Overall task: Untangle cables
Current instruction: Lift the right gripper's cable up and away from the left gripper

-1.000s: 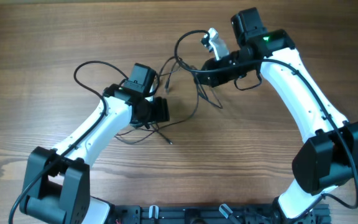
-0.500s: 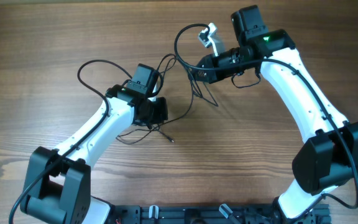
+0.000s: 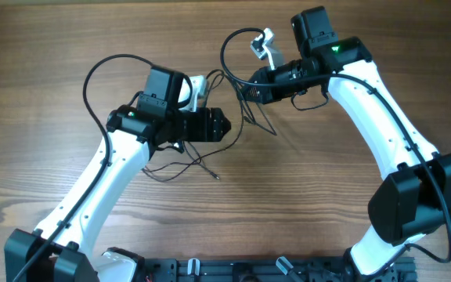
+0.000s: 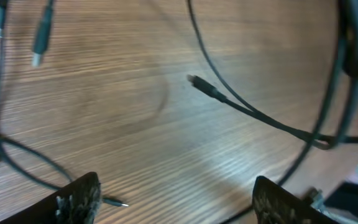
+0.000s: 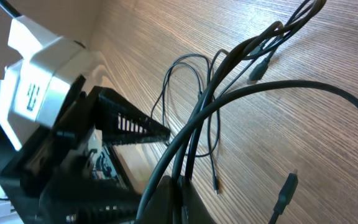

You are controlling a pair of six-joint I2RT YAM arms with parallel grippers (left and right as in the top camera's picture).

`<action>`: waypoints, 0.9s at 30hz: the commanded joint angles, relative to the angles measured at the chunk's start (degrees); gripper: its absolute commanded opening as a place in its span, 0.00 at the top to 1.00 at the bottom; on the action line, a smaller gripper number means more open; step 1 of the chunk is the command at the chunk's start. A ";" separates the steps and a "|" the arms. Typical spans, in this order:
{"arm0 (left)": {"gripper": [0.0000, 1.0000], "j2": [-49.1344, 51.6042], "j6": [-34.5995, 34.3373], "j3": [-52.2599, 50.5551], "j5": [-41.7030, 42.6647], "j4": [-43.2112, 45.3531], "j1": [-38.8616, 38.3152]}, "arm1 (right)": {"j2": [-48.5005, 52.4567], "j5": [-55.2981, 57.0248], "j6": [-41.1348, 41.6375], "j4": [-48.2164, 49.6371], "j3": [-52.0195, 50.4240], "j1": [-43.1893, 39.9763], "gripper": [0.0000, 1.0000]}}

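The cables [image 3: 247, 117] are thin black cords tangled at the table's middle, with a loop rising toward the back. My right gripper [image 3: 243, 88] is shut on several strands of them, seen running out of its jaws [image 5: 180, 198] in the right wrist view, with the cables [image 5: 229, 93] fanning over the wood. My left gripper [image 3: 224, 125] is open and empty just left of the tangle. Its fingers [image 4: 179, 205] frame bare wood, with a cable [image 4: 253, 113] and its plug end beyond them.
More thin cord ends [image 3: 174, 168] lie under the left arm. A thick black wire loop [image 3: 92, 70] belongs to the left arm. A loose plug [image 5: 287, 186] lies near the right gripper. The wooden table [image 3: 45, 47] extends all round.
My left arm has swung up and right, and its gripper now points at the tangle. My right gripper shifted slightly a second ago and has since held still, shut on the cables.
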 commanded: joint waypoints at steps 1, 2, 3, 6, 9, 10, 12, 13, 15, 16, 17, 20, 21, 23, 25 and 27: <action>0.19 -0.39 3.15 0.42 3.37 0.59 -1.53 | -1.38 -0.35 0.90 0.26 1.07 0.17 0.96; 0.19 -0.39 3.15 0.31 3.37 0.68 -1.86 | -1.38 -0.35 1.09 0.28 1.07 0.17 0.96; 0.19 -0.28 3.13 0.31 3.34 0.68 -2.16 | -1.38 -0.35 1.36 0.31 1.07 0.17 0.96; 0.19 0.74 3.13 0.31 3.37 1.05 -3.26 | -1.38 -0.35 1.75 0.31 1.07 0.17 0.96; 0.19 2.56 3.13 0.31 3.39 1.09 -4.26 | -1.38 -0.35 1.73 0.28 1.07 0.17 0.96; 0.19 3.21 3.13 0.31 3.41 1.09 -4.59 | -1.38 -0.35 1.73 0.28 1.07 0.17 0.96; 0.19 4.87 3.13 0.31 3.39 1.11 -5.40 | -1.38 -0.35 1.73 0.31 1.07 0.17 0.96; 0.20 5.79 3.13 0.31 3.39 1.18 -5.84 | -1.38 -0.35 1.73 0.31 1.07 0.17 0.96; 0.24 7.32 3.13 0.31 2.73 1.36 -6.34 | -1.38 -0.35 1.73 0.31 1.07 0.17 0.96; 0.31 7.89 3.10 0.31 1.38 1.31 -6.40 | -1.38 -0.35 1.73 0.28 1.07 0.17 0.96; 0.39 8.37 3.10 0.31 -1.20 1.20 -6.38 | -1.38 -0.35 1.75 0.28 1.07 0.17 0.96; 0.56 8.66 2.12 0.31 -12.66 -0.48 -6.27 | -1.38 0.11 1.77 0.52 1.07 -0.24 0.96; 0.59 8.66 0.57 0.31 -16.76 -1.38 -6.12 | -1.38 0.11 1.84 0.83 1.07 -0.61 0.96; 0.66 8.66 -3.98 0.31 -27.47 -4.79 -5.22 | -1.38 0.33 4.46 2.21 1.07 -2.29 0.96; 0.68 8.66 -7.48 0.31 -33.27 -7.67 -3.96 | -1.38 2.14 9.09 3.30 1.07 -4.66 0.96; 0.70 8.66 -10.86 0.31 -35.71 -9.99 -2.43 | -1.38 6.14 13.18 3.65 1.07 -7.56 0.96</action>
